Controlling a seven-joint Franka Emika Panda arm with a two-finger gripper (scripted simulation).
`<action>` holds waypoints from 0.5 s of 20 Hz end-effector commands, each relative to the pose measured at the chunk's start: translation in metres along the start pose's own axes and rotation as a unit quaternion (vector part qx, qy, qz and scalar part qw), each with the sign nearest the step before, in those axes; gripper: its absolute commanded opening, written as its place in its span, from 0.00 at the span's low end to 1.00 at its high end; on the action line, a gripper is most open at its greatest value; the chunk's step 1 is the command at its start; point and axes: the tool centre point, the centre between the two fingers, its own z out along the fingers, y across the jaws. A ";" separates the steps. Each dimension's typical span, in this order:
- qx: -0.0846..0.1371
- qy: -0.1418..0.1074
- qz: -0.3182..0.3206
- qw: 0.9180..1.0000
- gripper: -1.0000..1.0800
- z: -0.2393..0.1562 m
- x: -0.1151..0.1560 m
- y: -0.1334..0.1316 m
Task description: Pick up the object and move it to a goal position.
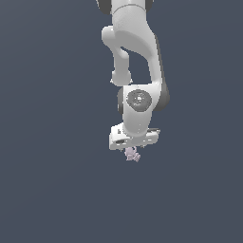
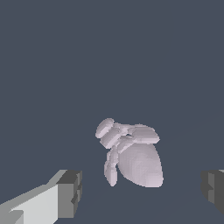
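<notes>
dark finger pads (image 2: 70, 192) are sitting spread, touching nothing; i'm seeing the lumpy lavender object (image 2: 131, 157) lying between them under the gripper (image 2: 140, 192), so i'm judging a straight descent.

Plain dark slate-blue backdrop (image 1: 47, 142) — uniform, featureless — nothing else.

I note the object (image 1: 132, 154) directly beneath the gripper (image 1: 133, 148), between its fingers (image 2: 65, 194), touching neither, gaps either side
</notes>
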 end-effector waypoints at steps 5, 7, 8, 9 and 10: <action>-0.001 0.001 -0.009 1.000 0.96 0.008 0.007 -0.004; -0.001 0.000 -0.008 1.000 0.96 0.008 0.006 -0.003; -0.001 0.000 -0.008 1.000 0.96 0.009 0.006 -0.003; -0.001 0.000 -0.008 1.000 0.96 0.011 0.006 -0.003; -0.001 0.000 -0.008 1.000 0.96 0.013 0.006 -0.003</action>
